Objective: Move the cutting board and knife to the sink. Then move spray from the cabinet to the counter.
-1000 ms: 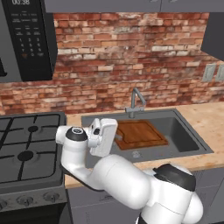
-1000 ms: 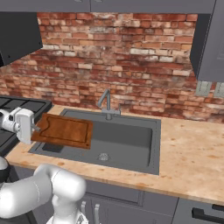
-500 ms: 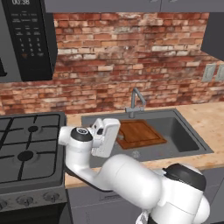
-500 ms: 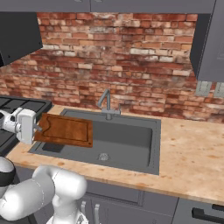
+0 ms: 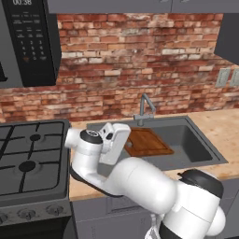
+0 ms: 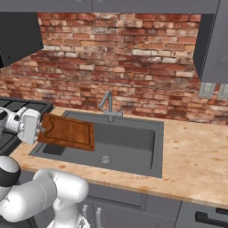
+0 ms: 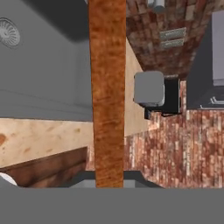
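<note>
Reddish-brown wood, the cutting board (image 6: pixel 69 132) hangs tilted over the left part of the dark grey sink (image 6: pixel 133 142), clear of the basin floor, clamped by its left end in the gripper (image 6: pixel 41 130). Behind it stands the silver faucet (image 6: pixel 108 105). Beige counter (image 6: pixel 196 156) runs off to the right.

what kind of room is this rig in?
A rendered home kitchen, by the look of it: a sink with a faucet set in a wood-grain counter, a gas stove beside it, and a microwave on the brick wall.
</note>
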Tool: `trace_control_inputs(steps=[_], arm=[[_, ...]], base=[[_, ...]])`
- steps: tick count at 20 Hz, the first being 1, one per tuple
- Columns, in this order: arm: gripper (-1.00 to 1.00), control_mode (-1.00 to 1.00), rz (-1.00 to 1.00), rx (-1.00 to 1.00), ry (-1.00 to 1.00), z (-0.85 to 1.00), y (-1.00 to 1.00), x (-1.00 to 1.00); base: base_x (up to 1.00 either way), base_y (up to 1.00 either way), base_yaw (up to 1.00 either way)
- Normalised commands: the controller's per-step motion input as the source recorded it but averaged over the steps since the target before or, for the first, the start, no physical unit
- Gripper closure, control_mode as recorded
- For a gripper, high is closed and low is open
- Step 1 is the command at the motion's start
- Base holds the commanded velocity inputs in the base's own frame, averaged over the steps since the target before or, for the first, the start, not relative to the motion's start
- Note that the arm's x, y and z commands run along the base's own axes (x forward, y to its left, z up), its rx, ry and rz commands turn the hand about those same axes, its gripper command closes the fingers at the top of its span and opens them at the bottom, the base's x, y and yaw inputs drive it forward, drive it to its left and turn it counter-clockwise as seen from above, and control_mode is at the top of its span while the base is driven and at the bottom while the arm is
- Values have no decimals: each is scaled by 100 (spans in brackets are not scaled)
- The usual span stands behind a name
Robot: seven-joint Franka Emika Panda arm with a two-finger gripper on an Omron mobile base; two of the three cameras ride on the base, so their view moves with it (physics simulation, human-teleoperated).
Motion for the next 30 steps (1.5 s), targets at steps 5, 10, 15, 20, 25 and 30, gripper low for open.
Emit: trace_control_inputs(steps=[5, 10, 15, 20, 25, 30], arm=[[100, -100, 0, 5, 0, 0, 0, 14], [100, -100, 0, 5, 0, -4, -1, 12], [100, -100, -1, 4, 0, -8, -6, 12], [100, -100, -1, 2, 0, -10, -5, 9], [100, -100, -5, 0, 0, -12, -2, 7], [100, -100, -9, 0, 2, -9, -5, 14]], base=[[0, 0, 0], [0, 0, 0], [0, 0, 0], [0, 0, 0], [0, 0, 0], [0, 0, 0]])
